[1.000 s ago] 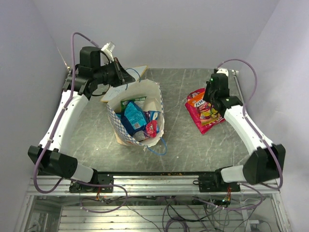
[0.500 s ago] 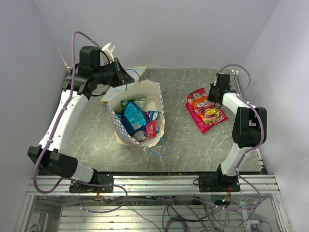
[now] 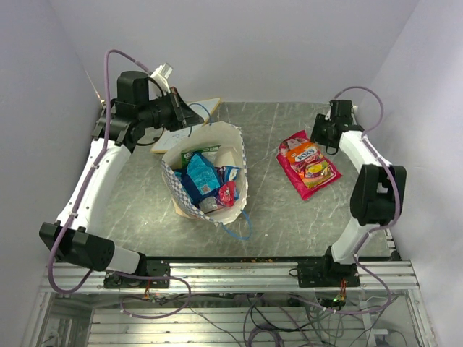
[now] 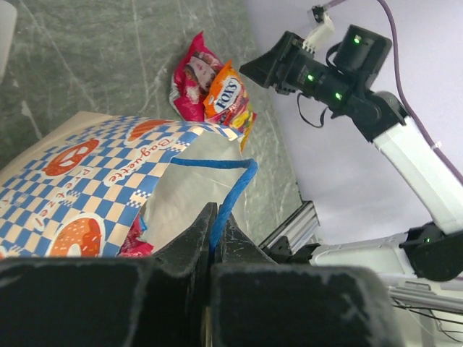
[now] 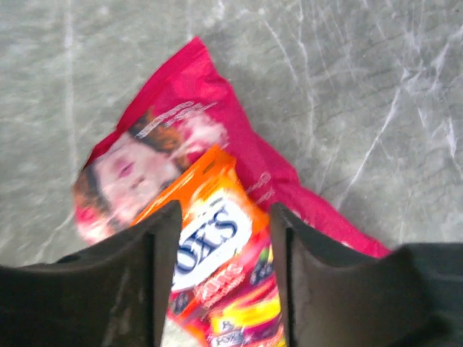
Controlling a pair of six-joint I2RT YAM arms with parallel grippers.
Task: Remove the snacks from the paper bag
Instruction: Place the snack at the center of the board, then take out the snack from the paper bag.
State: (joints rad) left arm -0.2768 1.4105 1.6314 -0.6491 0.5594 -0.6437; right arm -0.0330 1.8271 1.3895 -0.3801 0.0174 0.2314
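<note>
The paper bag (image 3: 233, 152) stands open left of the middle of the table (image 3: 130, 195), one blue string handle (image 3: 237, 223) looping on the stone at its near side, and a blue packet (image 3: 202, 173), a green packet (image 3: 194, 153) and a red packet (image 3: 227, 192) inside. Well to its right a red bag (image 3: 304, 186) lies flat outside, an orange packet (image 3: 304, 153) on top. The right gripper (image 5: 224, 217) hangs over these, jaws wide, holding nothing. At the bag's far rim the left gripper (image 4: 215, 217) is pinched tight on the other handle (image 4: 217, 170)
</note>
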